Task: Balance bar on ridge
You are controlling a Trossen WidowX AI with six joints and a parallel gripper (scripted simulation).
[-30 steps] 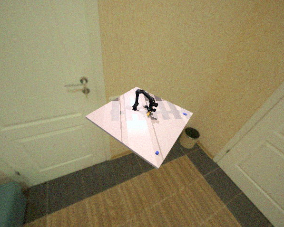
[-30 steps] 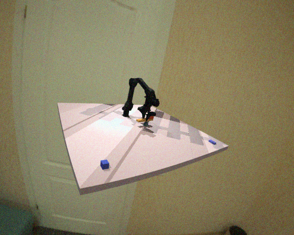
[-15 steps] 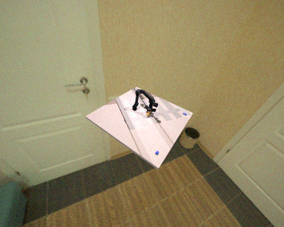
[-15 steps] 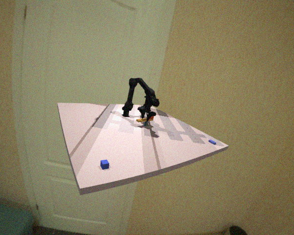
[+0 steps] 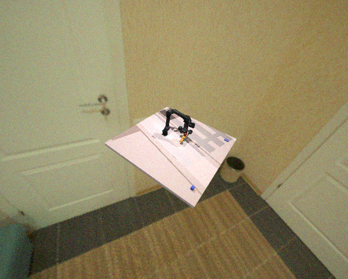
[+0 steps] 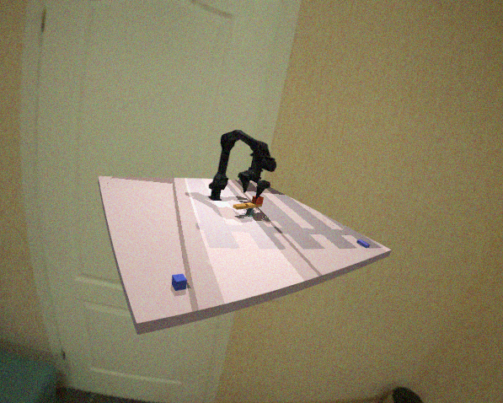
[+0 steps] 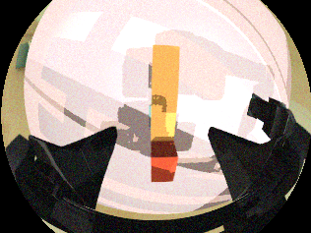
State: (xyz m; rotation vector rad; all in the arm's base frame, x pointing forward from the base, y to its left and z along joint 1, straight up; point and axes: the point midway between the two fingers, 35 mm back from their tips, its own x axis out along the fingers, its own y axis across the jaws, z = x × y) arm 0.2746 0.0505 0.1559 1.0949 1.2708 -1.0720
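Observation:
The orange-yellow bar [image 5: 182, 138] [image 6: 243, 206] [image 7: 165, 73] has a red block [image 6: 257, 200] [image 7: 164, 168] at one end. It lies across the small teal ridge [image 6: 249, 212], off the table [image 5: 144, 153] [image 6: 143, 238], and looks close to level. The ridge is mostly hidden under the bar; only a thin teal sliver shows beside it in the wrist view. My gripper [image 5: 185, 132] [image 6: 251, 193] [image 7: 164, 132] is open wide and empty, above the bar near its red end. The fingers stand apart on either side of the bar in the wrist view, not touching it.
A blue cube [image 5: 192, 187] [image 6: 179, 282] stands near one table corner. A flat blue block [image 5: 226, 140] [image 6: 362, 243] lies near another corner. The arm's base stands close to the bar's plain end. Striped shadows cross the table.

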